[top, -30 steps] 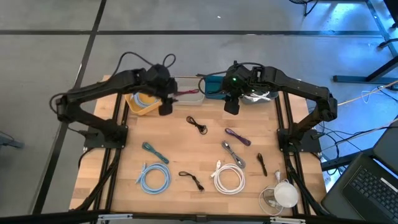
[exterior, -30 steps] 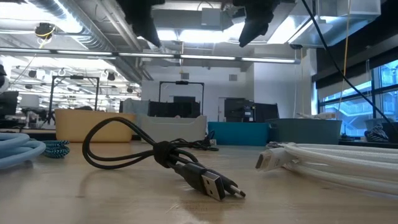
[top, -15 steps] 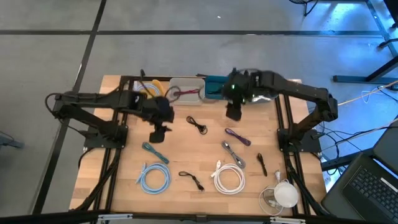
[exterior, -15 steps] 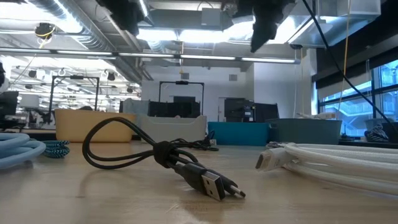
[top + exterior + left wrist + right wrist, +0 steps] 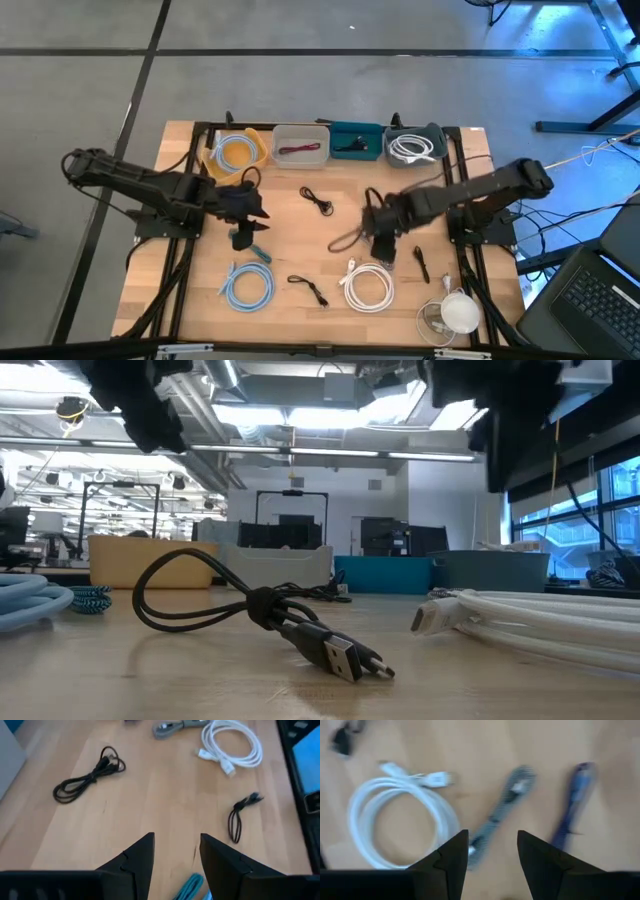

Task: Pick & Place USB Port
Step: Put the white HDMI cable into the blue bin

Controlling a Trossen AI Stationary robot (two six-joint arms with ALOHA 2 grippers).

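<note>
Several cables lie loose on the wooden table (image 5: 290, 240). My left gripper (image 5: 240, 238) is open over the table's left middle, its fingertips (image 5: 176, 840) standing apart above the end of a teal braided cable (image 5: 189, 887), which also shows in the high view (image 5: 257, 252). My right gripper (image 5: 380, 248) is open over the right middle. In its wrist view its gap (image 5: 491, 839) is above the lower end of a grey braided cable (image 5: 502, 810), with a purple cable (image 5: 572, 802) on one side and a white coil (image 5: 405, 815) on the other. Neither gripper touches anything.
Along the far edge stand a yellow bin (image 5: 238, 152), a clear bin with a red cable (image 5: 300, 147), a teal bin (image 5: 355, 142) and a grey bin with a white cable (image 5: 415, 145). Black cables (image 5: 318, 200) (image 5: 308, 290) (image 5: 421, 265), a light-blue coil (image 5: 248, 287) and a white round object (image 5: 460, 312) lie on the table.
Both arms have swung from above the far-edge bins toward the near edge. The left gripper has come from over the yellow and clear bins to above the teal cable. The right gripper has come from the teal bin to above the grey cable. No cable has moved.
</note>
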